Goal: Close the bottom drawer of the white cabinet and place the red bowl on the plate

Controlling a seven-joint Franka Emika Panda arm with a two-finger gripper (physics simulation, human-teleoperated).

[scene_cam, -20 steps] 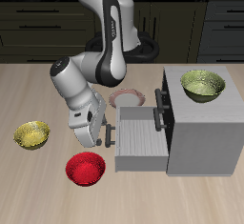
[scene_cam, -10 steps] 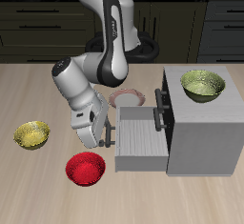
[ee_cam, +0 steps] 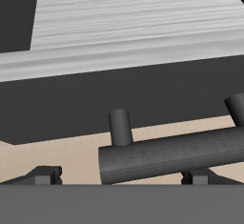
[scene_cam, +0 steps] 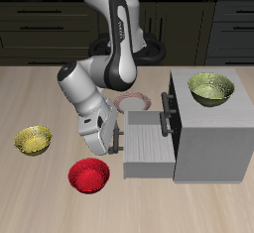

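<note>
From my seat I see a pale, wood-grained surface [scene_cam: 40,98] running across the whole exterior view, evenly lit, with soft shadows only. Behind its far edge stands a row of dark, nearly black cabinetry [scene_cam: 45,24] with drawer fronts and long slim handles [scene_cam: 40,26] that catch a little light. More of the same dark units [scene_cam: 230,24] stand at the other end of that row. Along the very top edge I make out a thin black strip, too small for me to identify. I see no floor or windows.
</note>
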